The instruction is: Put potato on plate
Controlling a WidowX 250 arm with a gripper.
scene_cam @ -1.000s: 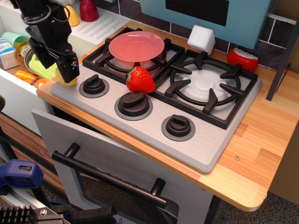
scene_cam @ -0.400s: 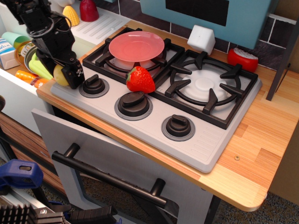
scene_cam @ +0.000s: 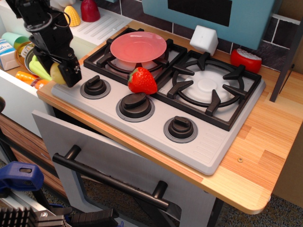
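The potato (scene_cam: 55, 74), small and pale yellow, is pinched between the black fingers of my gripper (scene_cam: 60, 73) at the stove's front left corner. It hangs just above the grey stove top, left of the leftmost knob (scene_cam: 95, 87). The gripper is shut on it. The round pink plate (scene_cam: 138, 46) lies empty on the back left burner, up and to the right of the gripper. A red strawberry (scene_cam: 142, 80) sits at that burner's front edge, between the gripper and the plate's near side.
Left of the stove, an open drawer holds a silver bowl (scene_cam: 24, 54) with a green item, a milk carton (scene_cam: 5, 47) and an orange carrot (scene_cam: 29, 77). Yellow corn (scene_cam: 72, 15) is behind. A white block (scene_cam: 203, 39) and a red round toy (scene_cam: 246, 59) sit at the back right.
The gripper has closed on the potato and raised it slightly up and to the left off the stove's corner. Nothing else moved.
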